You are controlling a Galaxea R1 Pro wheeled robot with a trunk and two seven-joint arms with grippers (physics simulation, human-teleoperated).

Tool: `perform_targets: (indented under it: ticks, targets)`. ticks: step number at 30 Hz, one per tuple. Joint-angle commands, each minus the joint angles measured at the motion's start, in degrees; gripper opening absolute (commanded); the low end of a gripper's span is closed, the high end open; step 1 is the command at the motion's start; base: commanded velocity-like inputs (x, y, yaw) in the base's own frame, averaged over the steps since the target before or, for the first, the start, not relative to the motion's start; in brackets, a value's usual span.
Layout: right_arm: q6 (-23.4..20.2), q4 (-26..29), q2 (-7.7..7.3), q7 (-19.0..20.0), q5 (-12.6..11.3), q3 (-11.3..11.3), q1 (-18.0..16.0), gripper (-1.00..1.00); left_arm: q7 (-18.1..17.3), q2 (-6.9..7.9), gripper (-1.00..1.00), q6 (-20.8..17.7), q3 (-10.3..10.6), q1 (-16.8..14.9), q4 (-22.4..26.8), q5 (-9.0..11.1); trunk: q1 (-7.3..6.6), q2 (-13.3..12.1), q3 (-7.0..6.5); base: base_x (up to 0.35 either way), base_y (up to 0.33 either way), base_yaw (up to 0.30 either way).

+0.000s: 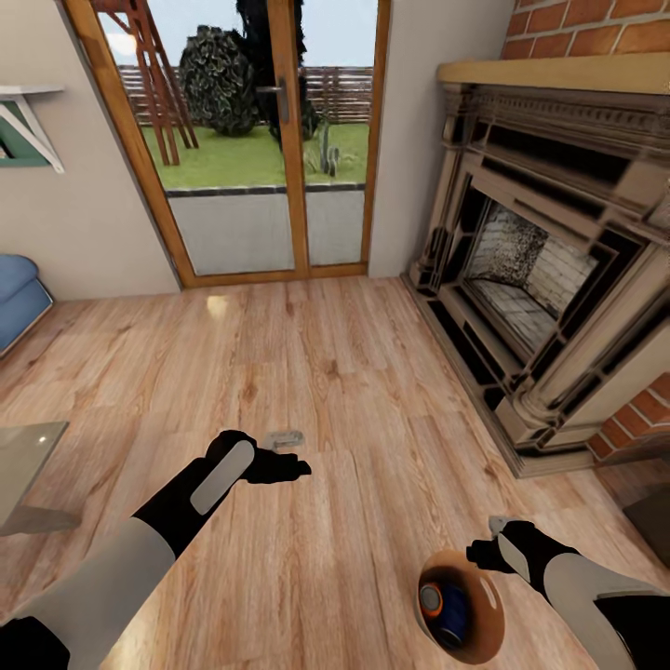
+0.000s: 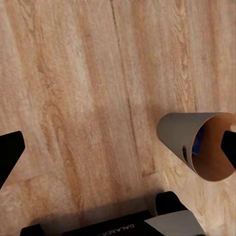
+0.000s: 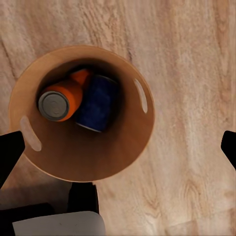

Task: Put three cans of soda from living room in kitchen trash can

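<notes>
Soda cans are already down in the bin from the look of it: the right wrist view looks straight into it and shows an orange can lying against a dark blue can, with what might be a second orange one tucked behind them, though that part is too hidden to call. The bin itself is sitting on the wood floor of the living room, near the fireplace and the glass doors, so not in the kitchen at all. In the head view it sits low down, just beside the right gripper, which hangs above it with its fingers spread wide and nothing between them. The left gripper is out over bare floor, well apart from the bin, also wide open and empty going by its own wrist view. Best guess is the dropping-in step is about done, and what's left is confirming the third can is inside. Next move probably calls for getting a hold on the bin rim, maybe through one of the side slots, and hauling the whole thing off toward the kitchen.
</notes>
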State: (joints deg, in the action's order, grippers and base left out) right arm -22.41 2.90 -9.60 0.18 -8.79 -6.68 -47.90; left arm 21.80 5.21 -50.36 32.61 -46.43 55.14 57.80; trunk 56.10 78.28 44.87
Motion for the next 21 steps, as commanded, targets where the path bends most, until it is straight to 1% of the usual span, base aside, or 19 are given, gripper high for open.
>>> perform_targets:
  ticks: [1,12,17,21]
  targets:
    - [0.0,0.0,-0.01,0.0,0.0,0.0,0.0,1.0,0.0,0.0,1.0,0.0,0.0,0.01,-0.01,-0.03,-0.23,-0.42,-0.18,0.0,0.0,0.0]
    - [0.08,0.0,-0.11,0.03,-0.05,0.0,0.02,1.0,0.07,-0.02,1.0,0.0,0.0,0.02,-0.1,-0.21,-2.64,-4.83,-2.16,0.0,0.0,0.0]
    - [1.94,0.0,-0.17,0.08,-0.16,0.0,0.0,1.0,0.09,-0.08,1.0,0.0,0.0,0.03,-0.11,-0.23,-3.74,-6.83,-3.06,0.0,0.0,0.0]
    - [2.25,-0.03,-0.17,0.09,-0.17,0.0,0.0,1.0,0.1,-0.09,1.0,0.0,0.0,0.01,-0.12,-0.23,-4.62,-8.44,-3.78,0.0,0.0,0.0]
